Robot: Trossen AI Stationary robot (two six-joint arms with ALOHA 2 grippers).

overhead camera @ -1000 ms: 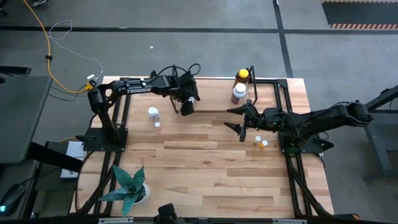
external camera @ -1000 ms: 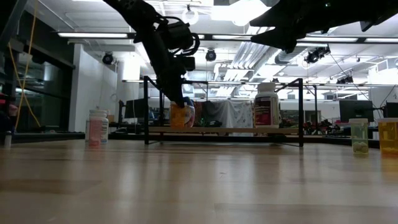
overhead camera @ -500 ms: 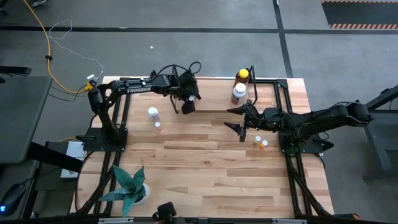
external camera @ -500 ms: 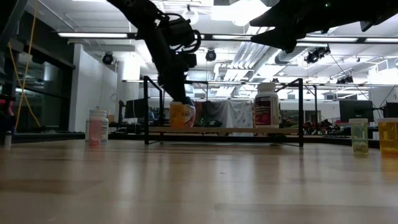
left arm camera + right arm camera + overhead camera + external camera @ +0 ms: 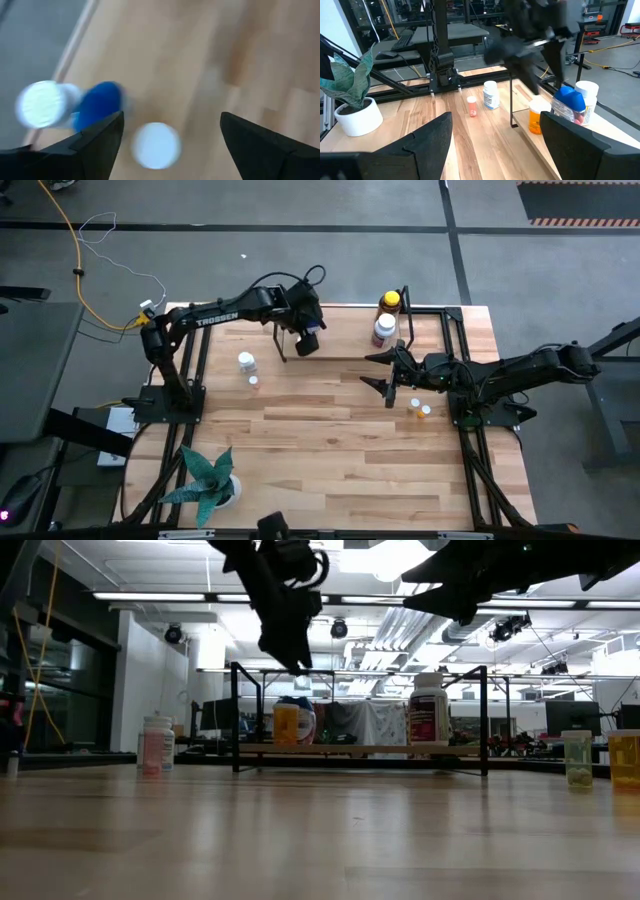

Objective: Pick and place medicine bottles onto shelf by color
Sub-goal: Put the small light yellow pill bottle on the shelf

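Observation:
The shelf (image 5: 360, 749) stands on black legs at the table's far side (image 5: 345, 335). On its left end stand an orange bottle with a white cap (image 5: 286, 725) and a blue-capped bottle (image 5: 305, 720). Toward its right stands a white bottle with a red label (image 5: 428, 710). My left gripper (image 5: 292, 652) is open and empty, well above the orange bottle; its wrist view (image 5: 170, 125) looks down on the caps (image 5: 156, 145). My right gripper (image 5: 372, 372) is open and empty above the table, near the shelf's front edge.
A white bottle (image 5: 246, 362) and a tiny vial (image 5: 254, 381) stand on the table's left. A clear vial and an orange one (image 5: 420, 410) stand on the right. An amber, yellow-capped bottle (image 5: 390, 302) stands at the far edge. A potted plant (image 5: 208, 480) stands near left.
My left gripper has gone up from the orange bottle's top and a little toward the table's far edge. The orange bottle stays standing on the shelf.

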